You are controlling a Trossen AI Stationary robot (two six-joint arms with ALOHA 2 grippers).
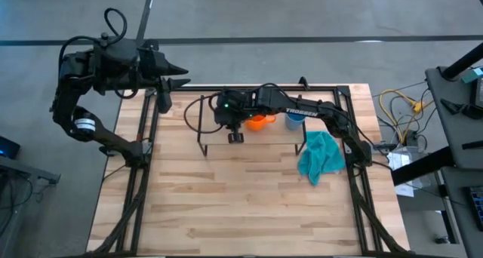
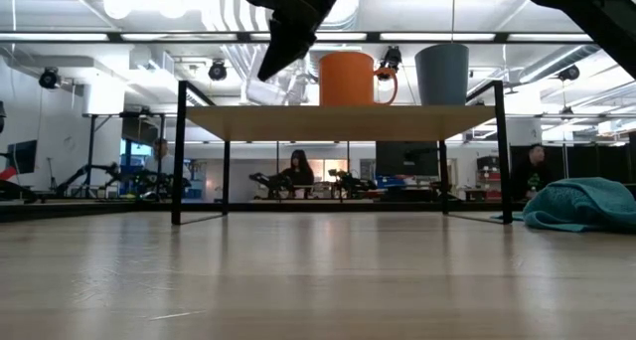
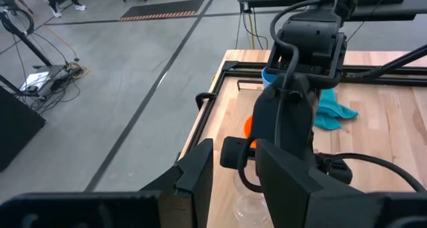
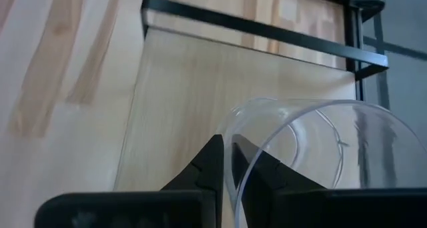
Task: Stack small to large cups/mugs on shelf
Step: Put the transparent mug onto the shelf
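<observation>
On the light-wood shelf [image 2: 338, 121] three cups are in a row. The clear glass [image 2: 281, 87] is toward the table's left, the orange mug [image 2: 350, 79] is in the middle and the light blue cup [image 2: 442, 74] is on the right. My right gripper [image 4: 230, 168] reaches across the shelf [image 1: 215, 133] from the right and is shut on the glass [image 4: 307, 148]. My left gripper [image 3: 243, 178] hovers open beyond the table's far-left corner, touching nothing. From there I see the orange mug [image 3: 248, 125] and the glass [image 3: 250, 205] past the right arm. My right gripper pinches the glass wall at its rim [image 4: 233, 178], with one finger [image 4: 212, 165] outside and the other finger [image 4: 260, 171] inside. The fingers come slanting down from above. The glass is tilted, its base slanting to the shelf board [image 2: 281, 103]. Whether it rests there I cannot tell.
A teal cloth [image 1: 321, 156] lies crumpled on the table to the right of the shelf. The shelf's thin black wire legs [image 2: 179, 151] stand at its corners. Bare tabletop [image 1: 241, 205] spreads toward the near edge. People sit in the room beyond the table [image 2: 296, 169].
</observation>
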